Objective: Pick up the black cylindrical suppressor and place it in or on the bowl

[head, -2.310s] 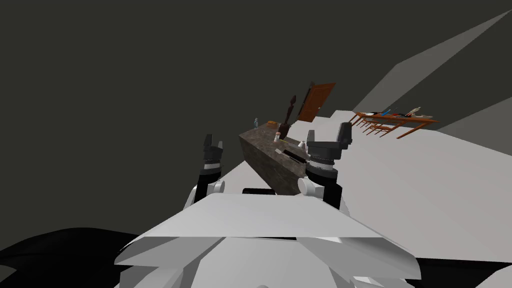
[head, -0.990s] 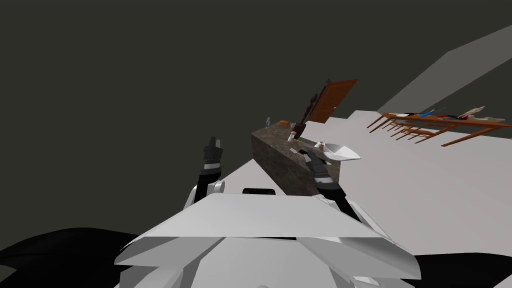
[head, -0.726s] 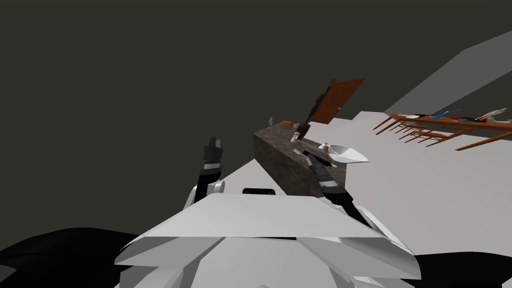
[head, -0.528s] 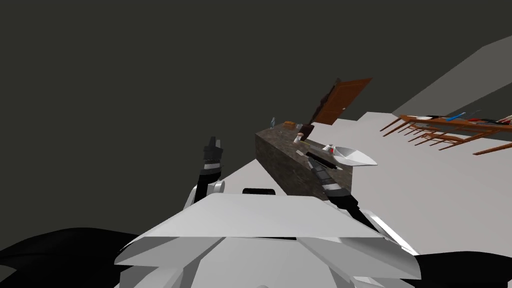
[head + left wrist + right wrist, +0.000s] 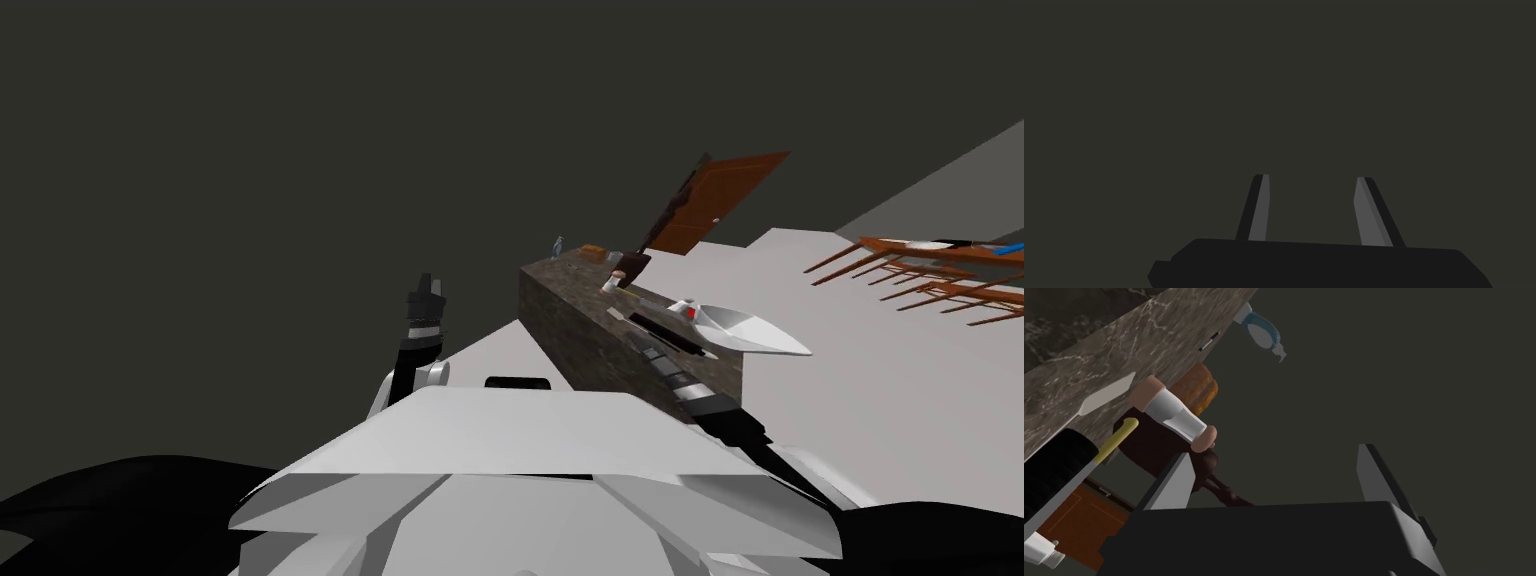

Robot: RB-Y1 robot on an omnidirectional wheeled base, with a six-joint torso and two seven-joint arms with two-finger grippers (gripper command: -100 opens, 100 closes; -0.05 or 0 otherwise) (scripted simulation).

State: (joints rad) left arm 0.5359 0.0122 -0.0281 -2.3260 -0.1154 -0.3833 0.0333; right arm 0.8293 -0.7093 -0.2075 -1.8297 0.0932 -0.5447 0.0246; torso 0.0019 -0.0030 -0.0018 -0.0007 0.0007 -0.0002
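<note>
The right pincer (image 5: 1274, 453) is hovering at the worktop (image 5: 1149, 338), blades apart, gripping nothing; the black suppressor (image 5: 1054, 470) is lying on the worktop just beside it, the white bowl (image 5: 750, 330) sitting at the worktop's edge.

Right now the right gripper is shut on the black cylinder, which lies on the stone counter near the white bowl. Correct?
Not quite. The right gripper is open and empty. The black cylinder lies beside it on the stone counter, ungripped, as the right wrist view shows. The rest holds: the white bowl is close by.
</note>
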